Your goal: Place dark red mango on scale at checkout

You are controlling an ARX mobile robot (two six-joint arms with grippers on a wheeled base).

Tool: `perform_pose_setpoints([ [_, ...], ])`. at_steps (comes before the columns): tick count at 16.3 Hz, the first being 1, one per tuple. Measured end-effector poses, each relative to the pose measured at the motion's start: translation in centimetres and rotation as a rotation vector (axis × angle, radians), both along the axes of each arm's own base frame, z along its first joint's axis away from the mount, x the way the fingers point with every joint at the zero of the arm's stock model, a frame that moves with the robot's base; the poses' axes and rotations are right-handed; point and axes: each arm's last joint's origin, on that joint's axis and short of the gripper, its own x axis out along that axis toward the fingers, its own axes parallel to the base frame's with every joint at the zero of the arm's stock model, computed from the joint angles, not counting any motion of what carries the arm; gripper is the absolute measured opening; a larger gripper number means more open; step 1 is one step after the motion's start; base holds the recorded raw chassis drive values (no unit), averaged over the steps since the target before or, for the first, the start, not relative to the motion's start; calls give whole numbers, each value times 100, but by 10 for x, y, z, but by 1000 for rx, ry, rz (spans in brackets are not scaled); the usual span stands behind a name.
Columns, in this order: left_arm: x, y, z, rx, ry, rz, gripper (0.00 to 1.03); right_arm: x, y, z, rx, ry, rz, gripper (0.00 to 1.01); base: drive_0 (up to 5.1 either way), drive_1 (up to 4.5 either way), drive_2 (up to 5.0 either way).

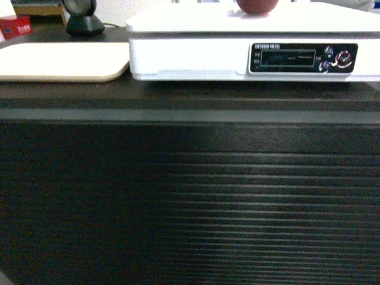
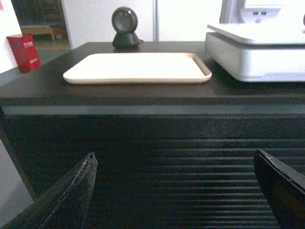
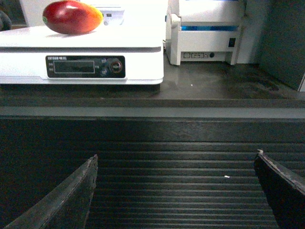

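The dark red mango (image 3: 71, 17) lies on its side on top of the white scale (image 3: 86, 47), its orange-yellow end to the right; in the head view only its lower part (image 1: 256, 6) shows at the top edge above the scale (image 1: 196, 53). The scale stands on the dark checkout counter (image 1: 190, 101) with the ribbed front. My right gripper (image 3: 175, 157) is open and empty, low before the ribbed panel, well below and right of the mango. My left gripper (image 2: 174, 156) is likewise open and empty before the panel (image 2: 171, 162). Neither gripper shows in the head view.
A beige flat tray (image 2: 138, 67) lies left of the scale (image 2: 257, 52). Behind it stands a round black scanner (image 2: 125, 27). A red box (image 2: 25, 51) sits at far left. A white receipt printer (image 3: 205, 33) stands right of the scale.
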Motion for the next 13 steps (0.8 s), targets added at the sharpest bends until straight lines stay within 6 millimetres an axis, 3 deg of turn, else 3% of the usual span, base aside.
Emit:
perform_pose_setpoints([
  [13, 0, 0, 0, 0, 1, 0, 98, 0, 0, 0, 0, 1, 0, 98, 0, 0, 0],
])
